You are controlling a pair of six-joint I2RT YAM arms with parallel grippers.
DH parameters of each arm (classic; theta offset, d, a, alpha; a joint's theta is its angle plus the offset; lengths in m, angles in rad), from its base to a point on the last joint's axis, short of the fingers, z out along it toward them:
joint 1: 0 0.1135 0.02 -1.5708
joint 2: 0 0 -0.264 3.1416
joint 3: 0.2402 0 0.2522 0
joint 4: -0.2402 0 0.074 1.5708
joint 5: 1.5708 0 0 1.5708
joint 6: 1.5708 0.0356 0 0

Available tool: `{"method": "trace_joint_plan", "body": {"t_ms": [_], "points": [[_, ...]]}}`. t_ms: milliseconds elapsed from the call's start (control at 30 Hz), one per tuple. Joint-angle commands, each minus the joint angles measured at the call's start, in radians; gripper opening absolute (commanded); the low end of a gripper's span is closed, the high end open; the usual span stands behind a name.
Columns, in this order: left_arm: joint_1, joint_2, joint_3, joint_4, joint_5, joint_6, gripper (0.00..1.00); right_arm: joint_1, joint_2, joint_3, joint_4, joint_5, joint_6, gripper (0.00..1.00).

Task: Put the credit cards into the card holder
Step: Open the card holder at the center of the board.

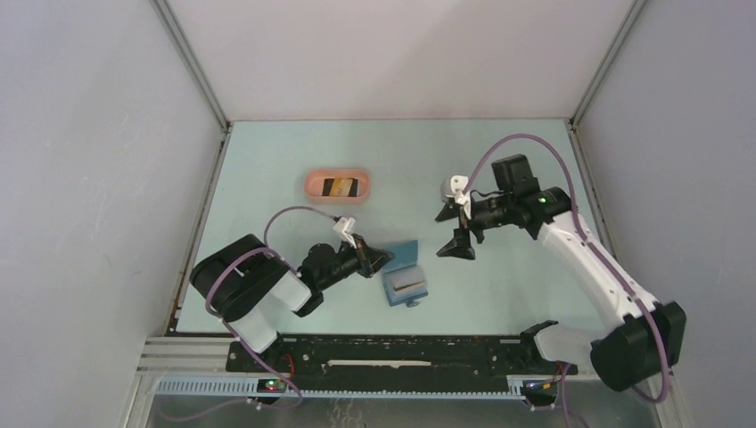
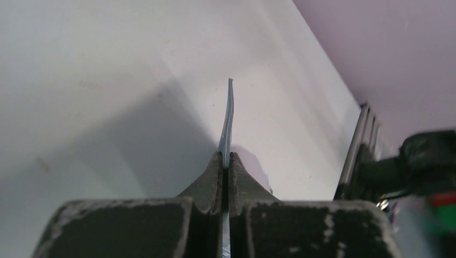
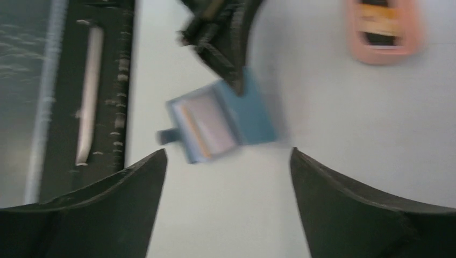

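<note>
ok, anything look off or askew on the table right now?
Nothing spilled or broken. Only oddity: the small blue folding wallet lies open with its cover pinched in the shut left gripper, and that thin edge bows slightly. Right gripper is open, empty. Black and tan cards sit in the pink oval tray.

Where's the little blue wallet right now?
In the overhead view the card holder lies near the front centre of the table, one flap pinched by the left gripper, the pink tray farther back.

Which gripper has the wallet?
The left gripper, shut on the raised flap of the blue card holder; the right gripper hangs open, clear of it.
</note>
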Motion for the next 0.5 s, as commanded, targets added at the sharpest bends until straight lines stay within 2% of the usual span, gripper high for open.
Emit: {"method": "trace_joint_plan", "body": {"t_ms": [0, 100, 200, 233, 333, 467], "points": [[-0.007, 0.017, -0.047, 0.133, -0.226, -0.35, 0.0, 0.07, 0.161, -0.007, -0.192, -0.247, -0.03, 0.78], [-0.035, 0.056, -0.068, 0.154, -0.32, -0.457, 0.0, 0.139, 0.187, -0.061, -0.034, -0.096, 0.049, 0.52], [-0.061, 0.079, -0.081, 0.172, -0.377, -0.509, 0.0, 0.209, 0.185, -0.12, 0.137, 0.08, 0.13, 0.18], [-0.067, 0.084, -0.086, 0.177, -0.392, -0.522, 0.0, 0.234, 0.192, -0.133, 0.163, 0.125, 0.128, 0.11], [-0.083, 0.093, -0.099, 0.193, -0.418, -0.552, 0.0, 0.302, 0.218, -0.165, 0.208, 0.208, 0.095, 0.03], [-0.11, 0.108, -0.102, 0.204, -0.443, -0.59, 0.0, 0.382, 0.25, -0.196, 0.25, 0.306, 0.047, 0.0]]}}
